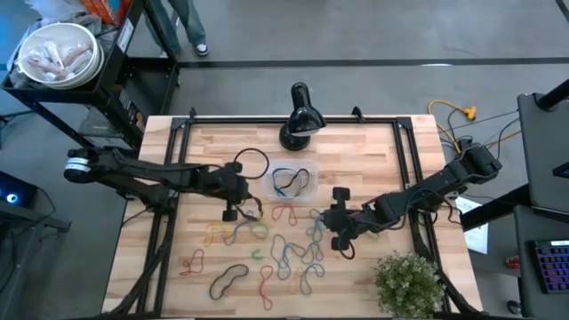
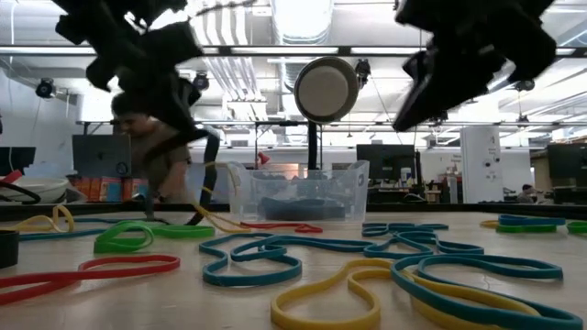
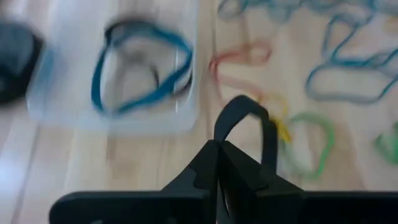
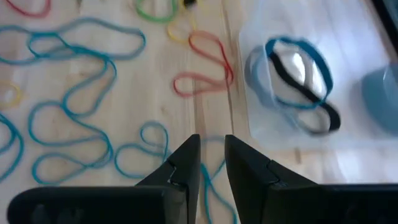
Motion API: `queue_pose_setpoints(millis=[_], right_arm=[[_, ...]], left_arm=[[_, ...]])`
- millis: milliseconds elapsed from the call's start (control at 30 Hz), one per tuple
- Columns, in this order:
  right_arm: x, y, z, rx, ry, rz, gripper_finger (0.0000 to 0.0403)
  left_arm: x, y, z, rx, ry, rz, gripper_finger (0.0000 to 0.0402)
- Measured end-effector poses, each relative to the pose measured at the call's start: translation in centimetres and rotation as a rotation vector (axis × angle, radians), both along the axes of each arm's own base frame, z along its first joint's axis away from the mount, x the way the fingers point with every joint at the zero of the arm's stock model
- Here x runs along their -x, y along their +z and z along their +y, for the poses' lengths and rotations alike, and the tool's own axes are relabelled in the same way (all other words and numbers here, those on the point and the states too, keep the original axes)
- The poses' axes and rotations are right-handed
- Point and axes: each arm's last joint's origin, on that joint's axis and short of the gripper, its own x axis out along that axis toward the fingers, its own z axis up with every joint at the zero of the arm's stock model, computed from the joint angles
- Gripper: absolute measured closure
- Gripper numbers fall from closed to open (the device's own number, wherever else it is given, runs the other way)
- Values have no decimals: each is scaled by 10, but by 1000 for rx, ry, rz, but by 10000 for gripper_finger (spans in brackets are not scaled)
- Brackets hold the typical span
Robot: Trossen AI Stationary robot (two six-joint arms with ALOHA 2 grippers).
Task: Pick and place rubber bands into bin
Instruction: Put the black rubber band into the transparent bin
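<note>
The left tool [image 3: 219,163] is pinched fully closed on a thin black rubber band loop [image 3: 249,127], which hangs down below the fingertips, close beside the small clear plastic rectangular bin [image 1: 292,184] on the pale wooden plank surface [image 1: 373,147]. The grip looks slight, so the loop could slip free on the way over and land short of the bin wall, or spring back among the coloured rubber bands [image 1: 293,251] scattered across the surface. The bin already holds a blue band [image 3: 140,71] and a black one; a floppy loop let go too low or too near the rim might drape over the edge instead of falling in, and a tool brushing the light bin could push it along the surface. The right tool [image 4: 212,163] hovers slightly parted and empty over the blue bands, near the bin too, so both arms reaching there together risks a bump.
</note>
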Motion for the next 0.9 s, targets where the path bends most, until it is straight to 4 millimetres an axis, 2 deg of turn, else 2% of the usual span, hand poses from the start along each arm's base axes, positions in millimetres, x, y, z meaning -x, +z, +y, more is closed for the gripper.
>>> queue_pose_setpoints(millis=[267,400,600,900], right_arm=[[10,-17,-4,-39,-73,31,335],[10,-19,-4,-42,-76,31,335],[10,-18,-4,-42,-75,29,335],[10,-18,-4,-36,-67,27,335]], left_arm=[[-11,18,-11,-72,-179,-221,402],[-17,22,-16,-64,-346,-307,402],[-24,20,-10,-203,-183,-326,402],[-45,21,-8,-326,-143,-468,402]])
